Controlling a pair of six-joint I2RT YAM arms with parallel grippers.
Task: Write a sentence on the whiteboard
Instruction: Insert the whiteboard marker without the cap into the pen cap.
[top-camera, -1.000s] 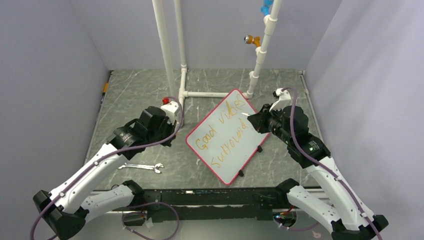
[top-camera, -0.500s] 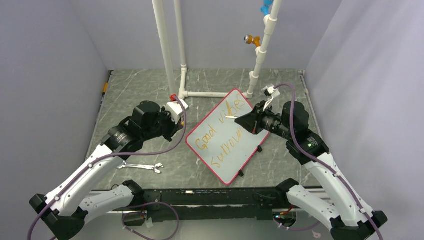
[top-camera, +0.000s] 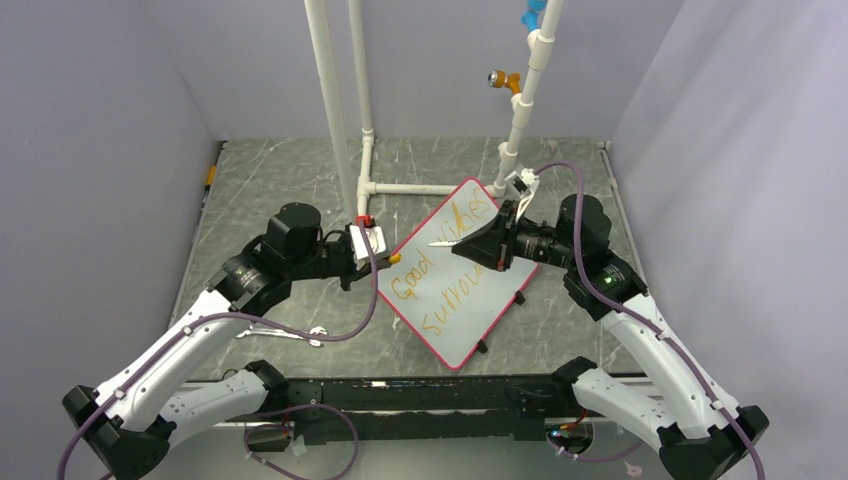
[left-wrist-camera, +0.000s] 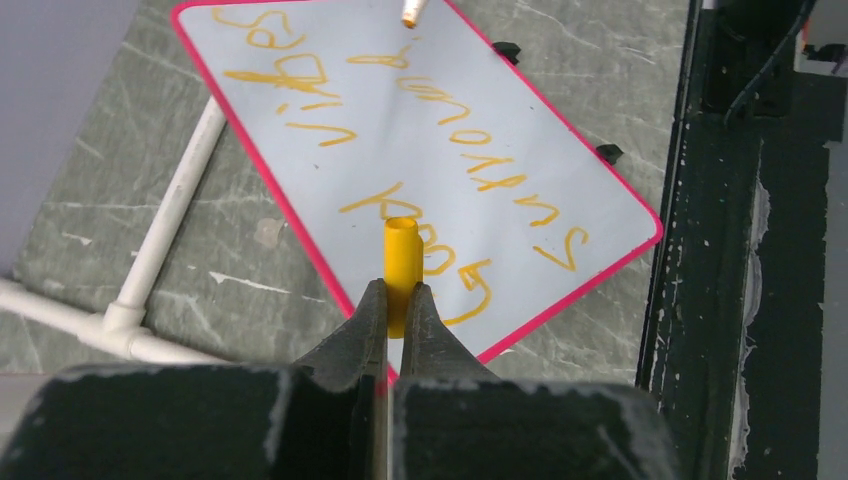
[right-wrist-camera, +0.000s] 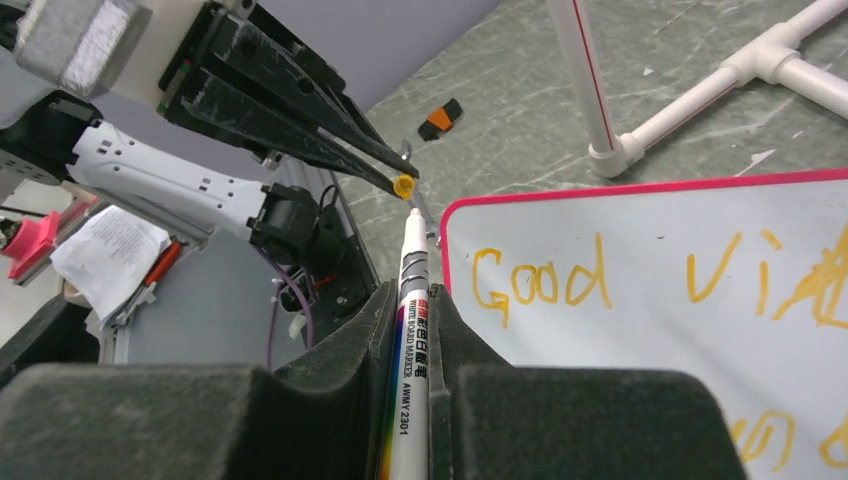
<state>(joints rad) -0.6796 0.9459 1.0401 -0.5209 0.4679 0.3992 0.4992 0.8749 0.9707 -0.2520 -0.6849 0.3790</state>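
From the overhead camera I see the whiteboard (top-camera: 470, 320), a flat pale grey-white rectangle with rounded corners, a thin red-pink rim and small black feet. It lies flat on the dark grey marbled worktop (top-camera: 270, 190), right of centre and turned diagonally. One corner points at the near edge, and the opposite one sits just beside a foot of the white plastic pipe frame (top-camera: 410, 188) towards the far edge. The sentence (top-camera: 412, 277), in orange-yellow marker handwriting, runs in two lines: "Good vibes" above, and a line starting "surround" below it.

My left gripper (left-wrist-camera: 395, 296) has its jaws pinched tight on a yellow tubular plastic cap (left-wrist-camera: 402, 255). The cap sticks out past the fingertips, open end forward, over the board's left corner. My right gripper (right-wrist-camera: 410, 300) is clamped just as tightly on a white whiteboard marker with black lettering (right-wrist-camera: 412, 350), held above the board's middle. Its tip points at the cap, and from overhead the two are near but apart.

A silver open-ended spanner (top-camera: 312, 335) lies on the worktop towards the near-left corner, partly under the left arm.
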